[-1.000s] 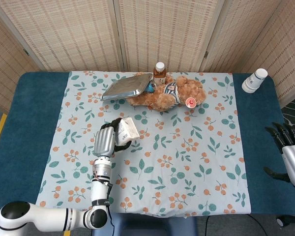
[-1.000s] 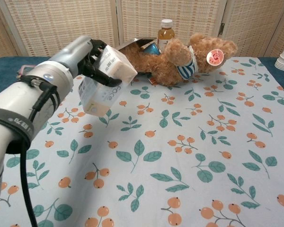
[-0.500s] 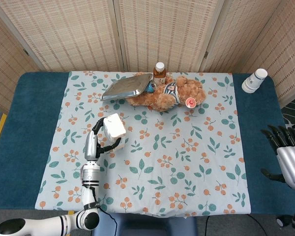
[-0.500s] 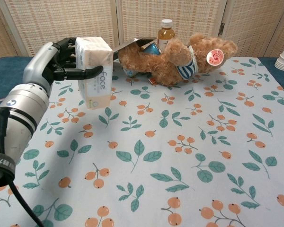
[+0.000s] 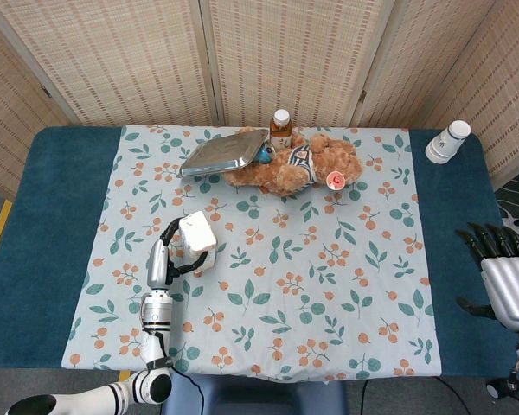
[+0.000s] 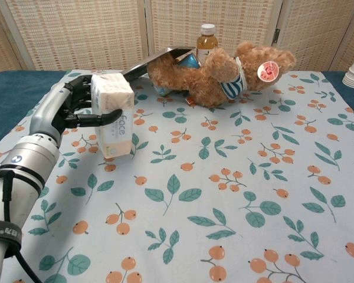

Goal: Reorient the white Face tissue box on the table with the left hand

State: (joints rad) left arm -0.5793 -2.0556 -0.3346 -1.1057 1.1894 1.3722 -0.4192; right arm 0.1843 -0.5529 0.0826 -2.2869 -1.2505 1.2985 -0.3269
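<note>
The white Face tissue box [image 5: 197, 239] [image 6: 113, 115] is held upright at or just above the floral cloth, left of centre. My left hand [image 5: 164, 259] [image 6: 68, 110] grips it from its left side, fingers wrapped around front and back. Whether the box's bottom touches the cloth I cannot tell for sure; it looks at or just above it. My right hand [image 5: 503, 275] hangs off the table's right edge with fingers spread, holding nothing.
A teddy bear [image 5: 304, 164] [image 6: 224, 71] lies at the back centre with a metal tray [image 5: 223, 152] leaning on it and a brown bottle [image 5: 280, 127] behind. A stack of white paper cups [image 5: 447, 141] stands at the back right on the blue tablecloth [image 5: 43, 216].
The left hand turned the box from tilted to upright and lowered it toward the cloth, drawing back nearer me. The right hand shifted slightly.
</note>
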